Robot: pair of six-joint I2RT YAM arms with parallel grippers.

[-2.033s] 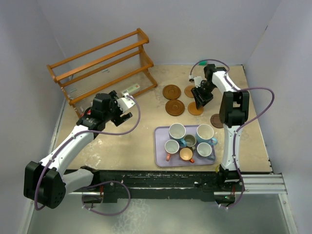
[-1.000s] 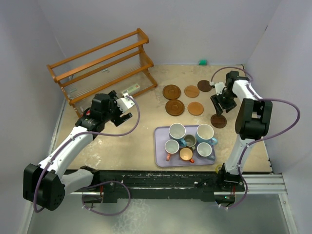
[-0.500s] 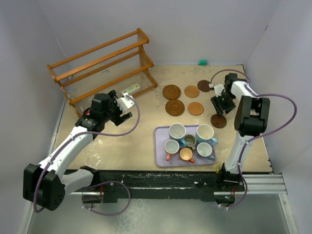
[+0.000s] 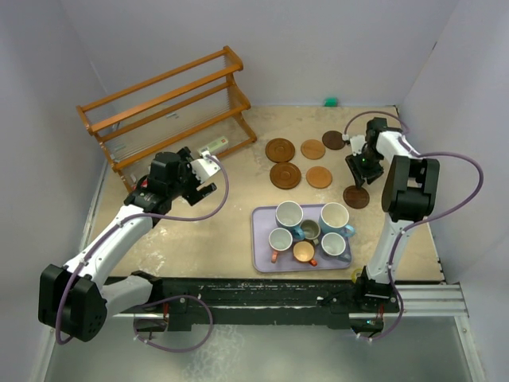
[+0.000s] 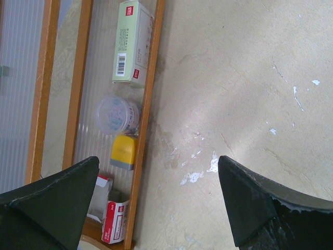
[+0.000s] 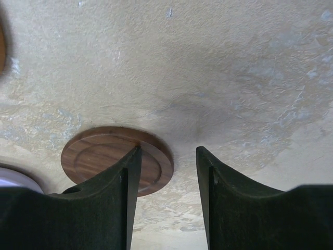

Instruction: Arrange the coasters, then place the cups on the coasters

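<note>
At the left, near the orange-brown slatted wooden rack (image 4: 167, 103), the left gripper (image 5: 158, 161) is held wide open, nothing grasped. Six round brown wooden coasters (image 4: 285, 175) are spread flat right of centre, beyond the lavender rectangular tray (image 4: 261, 243), on which six small handled cups (image 4: 289, 215) are crowded. At the right, the right gripper (image 6: 168, 156) is seen partly open and empty over bare table, a dark coaster (image 6: 99, 159) lying partly behind one finger.

Right end effector (image 4: 362, 162) moved right off the middle coasters (image 4: 319, 177), jaws narrower, now near dark coaster (image 4: 356, 196)
</note>
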